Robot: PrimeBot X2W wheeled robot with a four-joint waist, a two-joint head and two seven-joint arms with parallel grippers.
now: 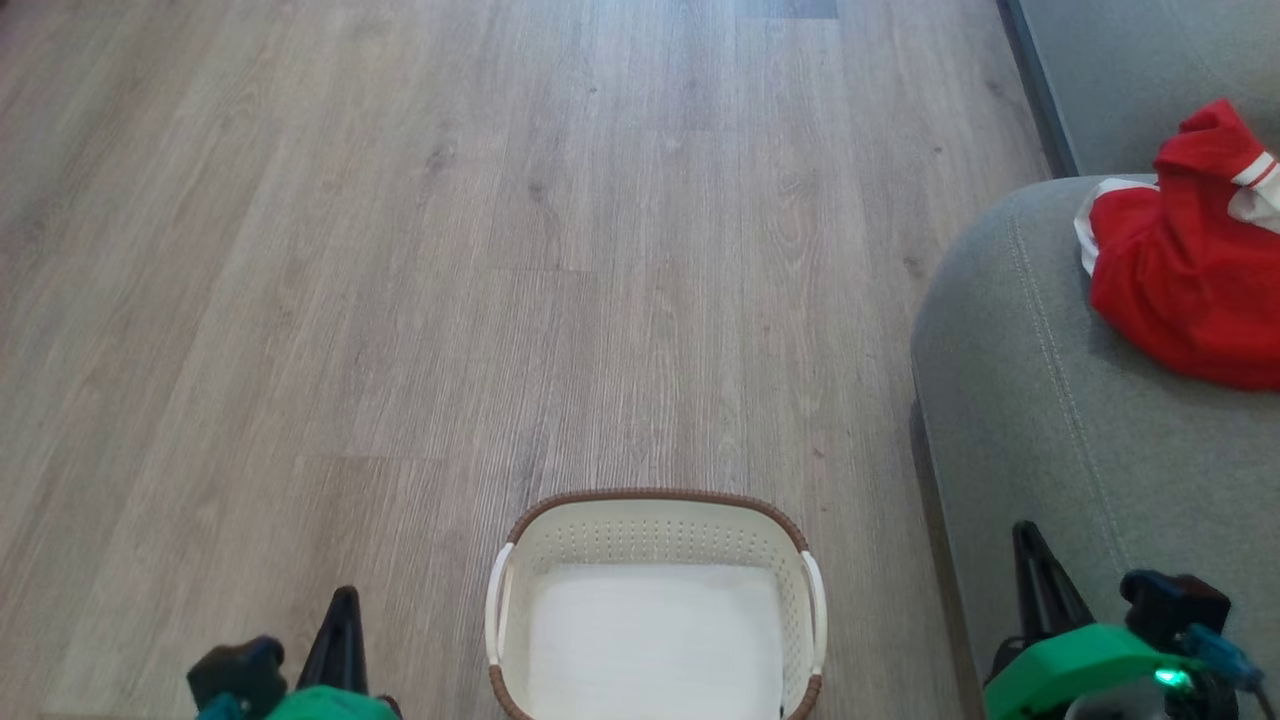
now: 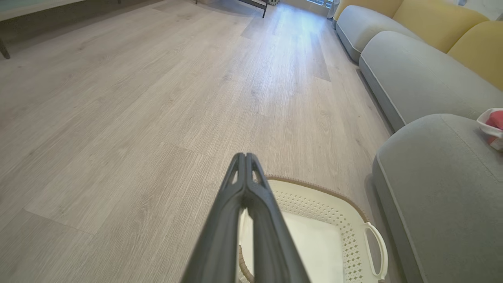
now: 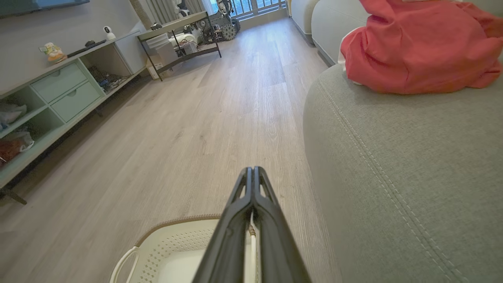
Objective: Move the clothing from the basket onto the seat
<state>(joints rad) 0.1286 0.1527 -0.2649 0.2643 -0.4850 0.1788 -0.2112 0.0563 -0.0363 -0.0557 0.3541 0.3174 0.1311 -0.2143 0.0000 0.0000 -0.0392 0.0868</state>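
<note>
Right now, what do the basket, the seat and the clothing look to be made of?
The basket: likely moulded white plastic, matte, with punched holes in its walls; the brown rim looks woven, possibly imitation. The seat: grey-green woven upholstery, matte, with a stitched seam. The clothing: soft red fabric with white trim, crumpling in loose folds.

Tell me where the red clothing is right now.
Head view: the red clothing lies bunched on the grey-green seat at the right edge, apart from the white basket on the floor.

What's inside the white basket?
The basket looks empty: just its bare white bottom. Its near end is cut off, so unseen. The clothing lies on the seat.
</note>
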